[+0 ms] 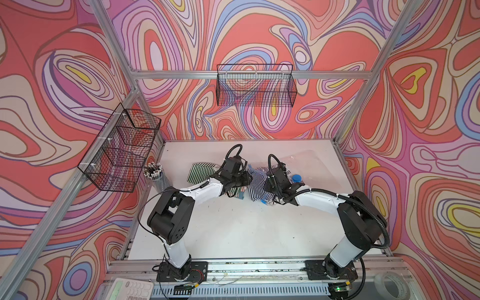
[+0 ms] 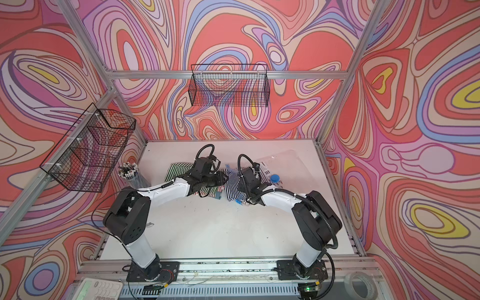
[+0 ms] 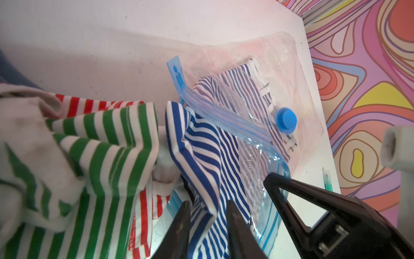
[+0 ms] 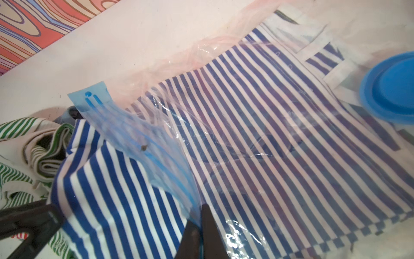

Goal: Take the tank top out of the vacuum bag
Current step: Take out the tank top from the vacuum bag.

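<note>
The blue-and-white striped tank top (image 3: 201, 157) lies partly out of the mouth of the clear vacuum bag (image 3: 282, 65), its far half still under the plastic (image 4: 280, 145). In both top views it shows between the two wrists (image 1: 255, 188) (image 2: 231, 187). My left gripper (image 3: 208, 203) stands open, a fold of the pulled-out fabric loose between its fingers. My right gripper (image 4: 199, 213) is shut on the bag's light-blue zip strip (image 4: 139, 139) at the mouth. The round blue valve cap (image 3: 286, 120) sits on top of the bag.
A green-striped top (image 3: 100, 145) and a red-striped one (image 3: 89, 105) lie bunched beside the bag's mouth. A cup of pens (image 1: 153, 172) stands at the table's left edge. Wire baskets (image 1: 255, 85) (image 1: 122, 148) hang on the frame. The bag lies near the table's right edge (image 3: 313, 74).
</note>
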Action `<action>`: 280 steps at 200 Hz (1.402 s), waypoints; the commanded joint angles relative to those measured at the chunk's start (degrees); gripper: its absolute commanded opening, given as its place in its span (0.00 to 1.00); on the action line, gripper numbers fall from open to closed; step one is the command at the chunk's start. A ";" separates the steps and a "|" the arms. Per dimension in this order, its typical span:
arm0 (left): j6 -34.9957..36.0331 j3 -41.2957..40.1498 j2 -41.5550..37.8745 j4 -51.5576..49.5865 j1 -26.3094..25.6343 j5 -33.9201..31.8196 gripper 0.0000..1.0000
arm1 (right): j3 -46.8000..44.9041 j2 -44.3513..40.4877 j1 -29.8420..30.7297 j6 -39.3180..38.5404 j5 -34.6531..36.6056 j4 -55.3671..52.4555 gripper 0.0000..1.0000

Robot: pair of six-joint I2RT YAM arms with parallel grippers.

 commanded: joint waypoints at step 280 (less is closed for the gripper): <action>8.78 3.27 -3.07 -5.90 -3.57 -4.86 0.00 | -1.22 -0.32 -0.04 0.79 2.51 -0.72 0.00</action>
